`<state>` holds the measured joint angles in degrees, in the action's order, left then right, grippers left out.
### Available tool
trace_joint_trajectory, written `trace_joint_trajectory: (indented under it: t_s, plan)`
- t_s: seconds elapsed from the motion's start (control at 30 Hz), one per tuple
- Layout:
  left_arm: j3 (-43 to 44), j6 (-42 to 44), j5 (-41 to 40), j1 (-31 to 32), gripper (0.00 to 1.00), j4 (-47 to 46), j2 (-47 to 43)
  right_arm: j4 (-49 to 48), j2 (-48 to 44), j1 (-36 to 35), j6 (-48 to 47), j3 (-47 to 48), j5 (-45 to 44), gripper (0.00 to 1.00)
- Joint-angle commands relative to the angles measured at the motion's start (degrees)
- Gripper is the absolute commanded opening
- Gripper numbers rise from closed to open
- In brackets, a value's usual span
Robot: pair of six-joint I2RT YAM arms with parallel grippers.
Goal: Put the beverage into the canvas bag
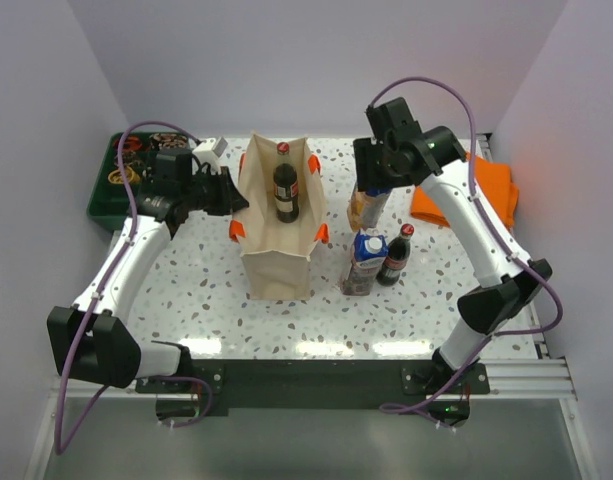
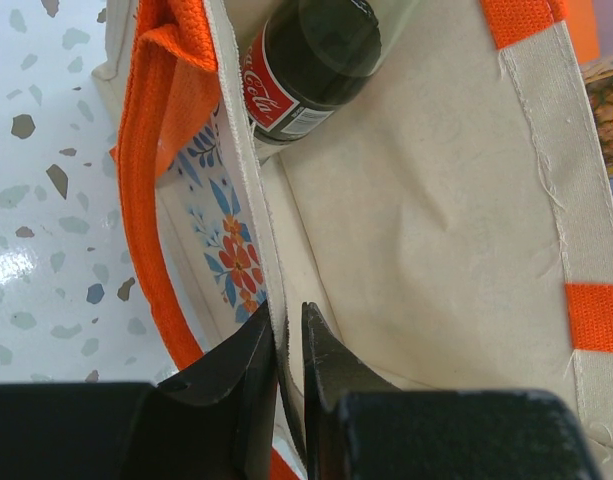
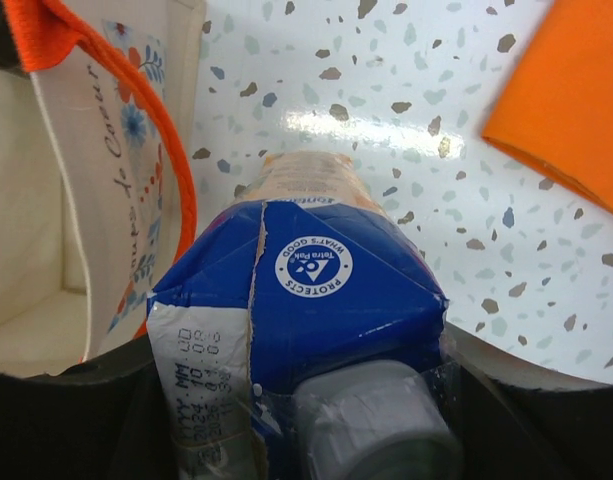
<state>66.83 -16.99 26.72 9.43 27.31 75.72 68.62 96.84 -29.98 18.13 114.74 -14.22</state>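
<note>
Beige canvas bag [image 1: 276,265] stands upright on desk [image 1: 186,290], mouth open. Left fingers [image 2: 241,365] are almost closed, pinching bag's left rim, likely to hold the mouth wide and steady. Right fingers [image 3: 66,430] clamp blue-topped carton [image 3: 316,300] just right of bag, not yet over the mouth. Whether it is off the desk, cannot tell. Cola bottle [image 1: 286,190] already inside bag. Second carton [image 1: 366,262] and second bottle [image 1: 394,255] wait right of bag. Likely next: carton must clear rim.
</note>
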Motion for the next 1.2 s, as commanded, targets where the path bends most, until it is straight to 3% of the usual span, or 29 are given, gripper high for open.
trace_joint_trajectory:
  t_s: [0.0,0.17,0.47,0.7,0.87,1.17]
  plan:
    - [0.41,-0.76,0.44,-0.11,0.19,-2.08,-1.54,-3.59,-2.53,0.09,-1.34,13.13,-0.81,0.00]
    - [0.85,-0.76,0.53,-0.11,0.19,-2.17,-1.11,-1.21,-2.09,0.01,-1.17,20.33,1.38,0.00]
    - [1.37,-0.58,0.09,-0.11,0.19,-2.53,-0.05,-2.08,-4.72,0.09,0.32,24.65,5.95,0.00]
    - [2.34,-0.76,0.44,-0.11,0.16,-2.53,0.65,-8.48,-8.41,0.09,1.73,27.03,8.68,0.00]
    - [3.31,-1.02,1.67,-0.11,0.03,-2.44,0.65,-14.21,-11.14,0.09,2.70,26.94,9.56,0.00]
    - [4.28,-1.37,2.46,-0.03,0.01,-2.52,0.39,-22.99,-11.06,0.01,6.56,25.45,17.80,0.00]
